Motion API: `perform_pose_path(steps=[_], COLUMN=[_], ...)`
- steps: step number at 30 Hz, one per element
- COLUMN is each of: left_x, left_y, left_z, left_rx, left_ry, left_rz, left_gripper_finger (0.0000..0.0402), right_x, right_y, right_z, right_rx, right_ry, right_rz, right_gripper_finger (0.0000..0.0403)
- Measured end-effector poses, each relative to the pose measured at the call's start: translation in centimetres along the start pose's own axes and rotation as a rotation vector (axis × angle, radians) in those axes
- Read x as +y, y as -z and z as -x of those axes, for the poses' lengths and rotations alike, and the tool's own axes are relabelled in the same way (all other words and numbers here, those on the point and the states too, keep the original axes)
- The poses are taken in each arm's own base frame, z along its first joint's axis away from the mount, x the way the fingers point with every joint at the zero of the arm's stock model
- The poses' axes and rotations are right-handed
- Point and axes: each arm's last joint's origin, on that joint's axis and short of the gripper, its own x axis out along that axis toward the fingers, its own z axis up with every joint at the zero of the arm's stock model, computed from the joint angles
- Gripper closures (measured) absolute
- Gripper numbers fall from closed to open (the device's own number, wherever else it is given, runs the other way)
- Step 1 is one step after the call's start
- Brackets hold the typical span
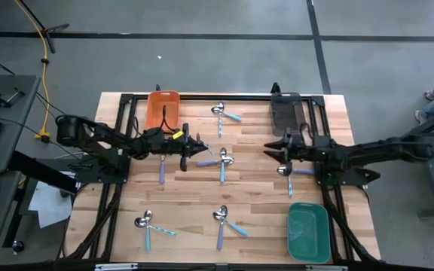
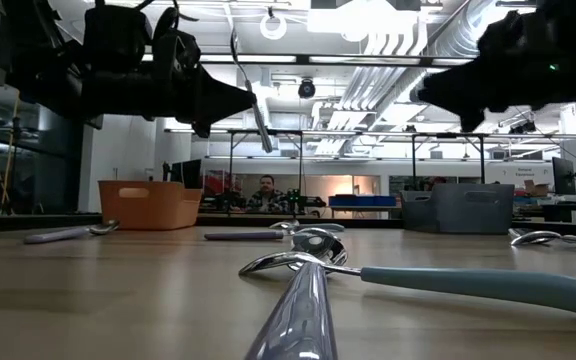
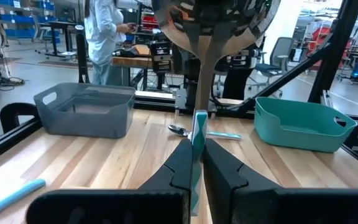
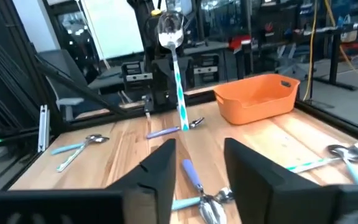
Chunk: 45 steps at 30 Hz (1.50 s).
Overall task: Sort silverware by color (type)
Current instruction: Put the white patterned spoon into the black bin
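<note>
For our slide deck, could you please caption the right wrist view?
Open right claw hovers above a purple-handled spoon while the left claw holds a teal-handled spoon upright beside the orange bin.

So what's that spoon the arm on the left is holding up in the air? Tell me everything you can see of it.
The spoon has a shiny silver metal bowl and a thin teal handle. The left gripper is shut on the handle's middle, so the spoon stands upright, bowl uppermost, well above the wooden table. Nothing but the fingers touches it. It hangs over the table's middle, between the orange bin and the grey bin.
</note>
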Motion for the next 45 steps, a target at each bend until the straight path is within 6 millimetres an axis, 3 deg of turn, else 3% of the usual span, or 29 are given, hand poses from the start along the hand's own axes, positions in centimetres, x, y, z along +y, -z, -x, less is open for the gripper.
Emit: perform_pose_path(steps=[12,23,32,38,41,45], left_x=[0.0,0.0,-0.1,-0.4,-0.5,-0.6], left_y=[0.0,0.0,0.0,0.0,-0.1,-0.3], left_z=[0.0,0.0,0.0,-0.1,-0.1,-0.1], left_rx=[0.001,0.002,0.0,-0.005,-0.012,-0.029], left_ry=[0.0,0.002,0.006,0.021,0.026,0.028], left_rz=[0.0,0.008,0.008,0.003,0.0,0.003], left_gripper_finger=[0.0392,0.0392,0.0392,0.0392,0.0392,0.0392], right_x=[1.3,1.9,1.4,1.2,1.2,1.2], right_y=[-1.3,-1.1,-1.8,-1.6,-1.6,-1.6], right_z=[-9.1,-17.4,-21.3,-22.4,-22.4,-22.4], right_rx=[0.166,0.216,0.259,0.275,0.277,0.281], right_ry=[-0.02,-0.05,-0.053,-0.045,-0.045,-0.045], right_rz=[0.043,0.042,0.051,0.052,0.052,0.052], right_gripper_finger=[0.0197,0.0187,0.0187,0.0197,0.0227,0.0302])
